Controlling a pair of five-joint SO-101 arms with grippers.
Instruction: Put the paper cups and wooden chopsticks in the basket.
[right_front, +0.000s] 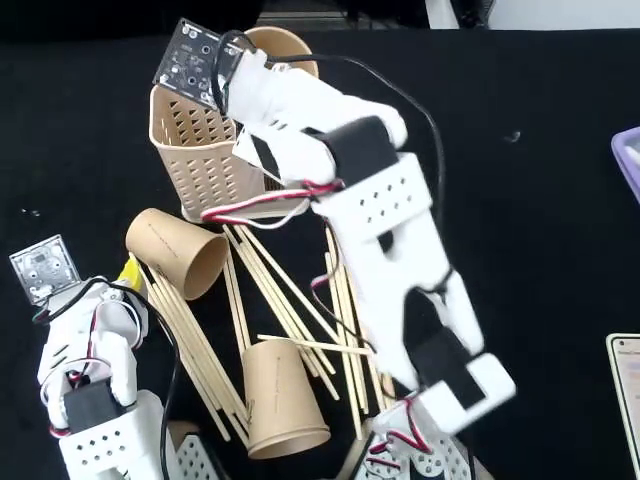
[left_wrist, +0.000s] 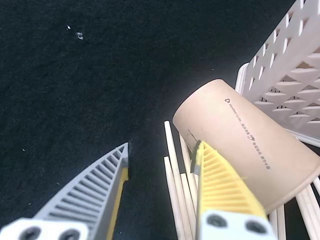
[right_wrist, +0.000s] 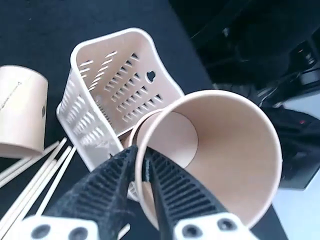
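Note:
A beige perforated basket (right_front: 200, 150) stands at the back left of the black table; in the right wrist view the basket (right_wrist: 115, 85) has another cup inside it. My right gripper (right_wrist: 142, 167) is shut on the rim of a paper cup (right_wrist: 220, 150), held over the basket; from above, that cup (right_front: 285, 45) peeks out behind the arm. A second paper cup (right_front: 178, 252) lies on its side by the basket, a third (right_front: 282, 400) lies on its side nearer the front. Wooden chopsticks (right_front: 290, 310) lie scattered between them. My left gripper (left_wrist: 160, 155) is open beside the lying cup (left_wrist: 245, 145).
A purple object (right_front: 628, 155) sits at the right edge and a white card (right_front: 625, 385) at the front right. The table between them and the right arm is bare black cloth. The right arm (right_front: 390, 240) stretches over the chopsticks.

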